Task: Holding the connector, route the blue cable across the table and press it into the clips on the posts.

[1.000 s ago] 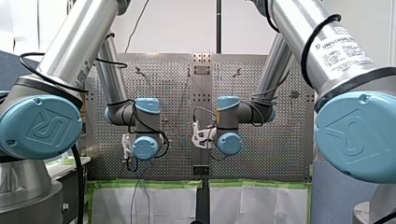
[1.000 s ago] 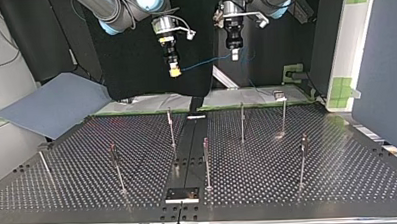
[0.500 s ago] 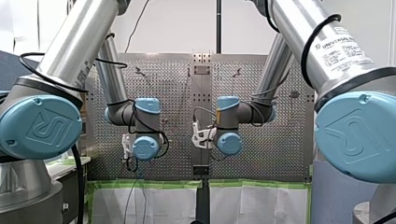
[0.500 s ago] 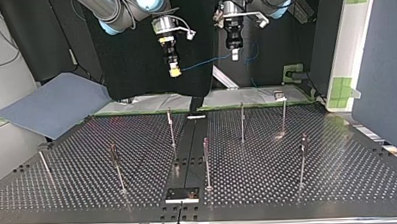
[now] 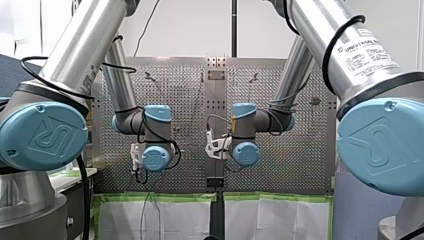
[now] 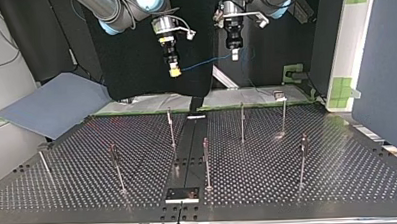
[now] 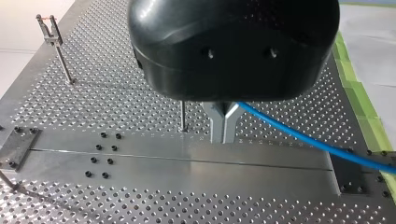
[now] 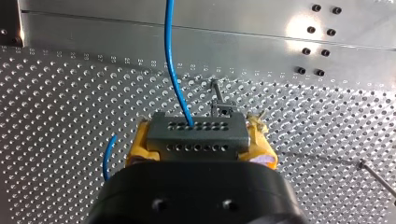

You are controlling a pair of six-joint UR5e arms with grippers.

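Seven thin posts point(image 6: 206, 161) stand on the perforated table point(image 6: 339, 182), counted in the top view. Four form a row nearer the camera, one of them right at the table's left edge, and three form a row toward the far edge. One small dark plate point(image 6: 182, 195) sits at the middle of the near edge. Wide lanes of bare holes run between the posts and out to both near corners.

Past the far edge lie white sheets bordered with green tape point(image 6: 251, 97). One blue-grey sheet point(image 6: 51, 104) lies off the far left corner.

Two grippers hang over the far edge, well above the clips point(image 7: 48, 29) on the post tops. My right gripper point(image 6: 174, 72) pinches one grey connector point(image 8: 197, 133) by its ends between yellow pads point(image 8: 140, 142). The connector shows two rows of holes. One blue cable point(image 8: 172, 60) leaves the connector and spans the air to my left gripper point(image 6: 234, 54). That gripper's metal fingers point(image 7: 215, 128) are pressed together on the cable, which trails off to one side.

"UNIVERSAL ROBOTS" reads on my right arm point(image 5: 367, 50) in the front view. UR marks show on the blue joint caps point(image 5: 50, 137). Tiny numerals along one row of holes under my right gripper are too small to read.
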